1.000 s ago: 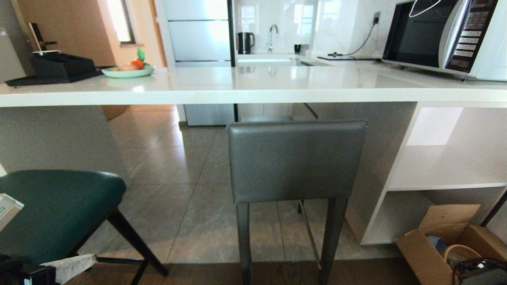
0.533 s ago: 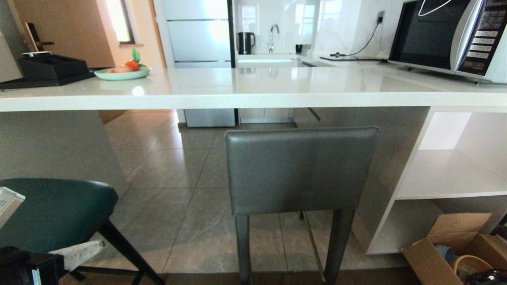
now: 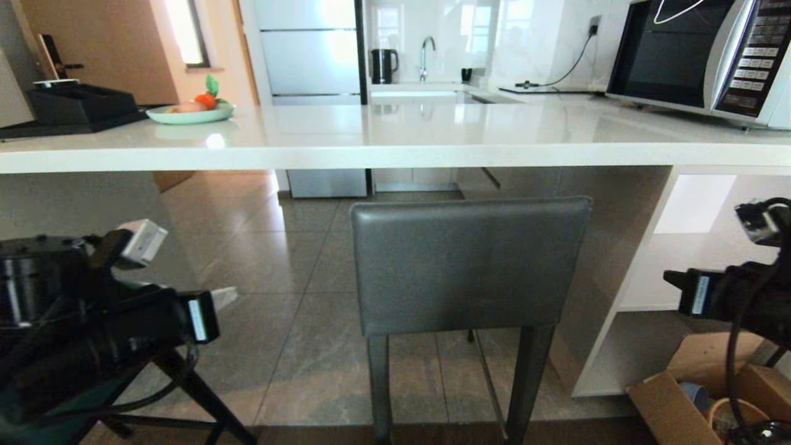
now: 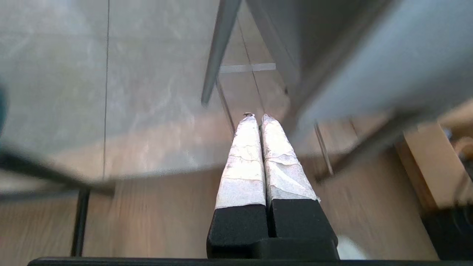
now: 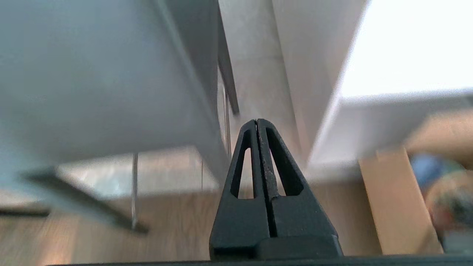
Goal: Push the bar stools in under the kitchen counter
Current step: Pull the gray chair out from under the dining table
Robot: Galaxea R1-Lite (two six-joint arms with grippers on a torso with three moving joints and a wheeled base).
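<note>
Here, head view: the grey stool (image 3: 469, 266) stands on the tiled floor (image 3: 296, 272) facing the kitchen counter (image 3: 395, 145), its squared back just below the counter's front edge and near the counter's middle, beside the white shelves (image 3: 692, 272).
Teal stool: only black legs (image 3: 198, 395) and a sliver of teal seat show at the lower left, before the counter's left end, mostly hidden behind the left arm.
Left gripper (image 3: 225, 296): it hangs above the teal stool, well left of the grey stool and apart from it; its pale wrapped tip points toward the counter.
Right gripper (image 3: 670, 278): it hangs at the right edge, in front of the shelves and above a cardboard box (image 3: 673, 402), apart from the grey stool.
Counter top: a black tray (image 3: 74, 108) and a green plate of fruit (image 3: 188, 111) sit toward the left end, a microwave (image 3: 698, 52) at the right end.
Left wrist view: the left gripper (image 4: 258, 119) has its two white-wrapped fingers (image 4: 244, 162) pressed together with nothing between them, over the floor with a grey stool leg (image 4: 218, 51) beyond.
Right wrist view: the right gripper (image 5: 257, 122) has its black fingers (image 5: 281, 166) closed against each other, empty, with the grey stool's back (image 5: 92, 85) to one side and the white shelf panel (image 5: 332, 111) to the other.
</note>
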